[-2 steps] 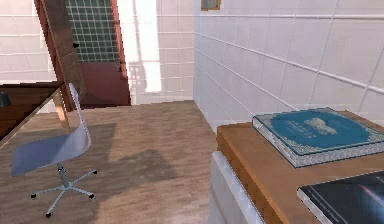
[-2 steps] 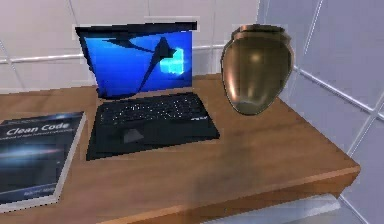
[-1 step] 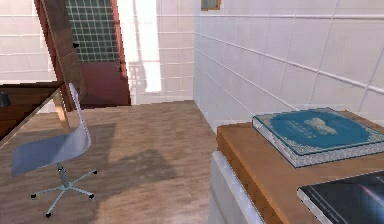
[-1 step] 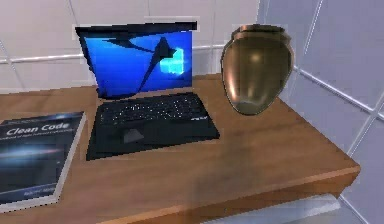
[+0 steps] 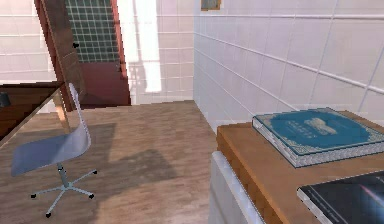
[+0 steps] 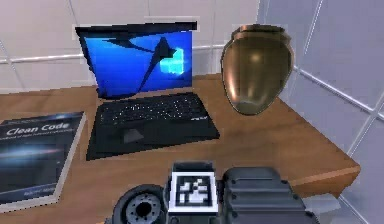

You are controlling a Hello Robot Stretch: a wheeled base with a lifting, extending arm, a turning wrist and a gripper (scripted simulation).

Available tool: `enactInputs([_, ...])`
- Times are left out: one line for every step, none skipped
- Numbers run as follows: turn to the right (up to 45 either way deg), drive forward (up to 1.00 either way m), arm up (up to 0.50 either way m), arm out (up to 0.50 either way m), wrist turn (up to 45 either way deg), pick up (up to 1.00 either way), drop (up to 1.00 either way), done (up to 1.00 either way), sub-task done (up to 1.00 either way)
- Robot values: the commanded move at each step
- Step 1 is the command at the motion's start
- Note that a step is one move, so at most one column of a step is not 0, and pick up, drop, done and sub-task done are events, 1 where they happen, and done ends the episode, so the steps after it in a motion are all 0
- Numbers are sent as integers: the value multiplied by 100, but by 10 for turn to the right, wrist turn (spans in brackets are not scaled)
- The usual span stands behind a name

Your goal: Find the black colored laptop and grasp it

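Showing black laptop (image 6: pixel 150 122), bronze vase (image 6: pixel 257 68) beside, cannot tell if pincer (image 6: pixel 140 208) holds anything

I saw the black laptop (image 6: pixel 148 100) standing open on the wooden tabletop (image 6: pixel 270 140), its lid upright and tipped slightly back. The screen was lit with a blue picture. The black keyboard deck lay flat, facing me, between a book (image 6: pixel 38 150) and a bronze-coloured vase (image 6: pixel 256 68).
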Motion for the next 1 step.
enactInputs([0, 0, 0, 10, 0, 0, 0, 0, 0])
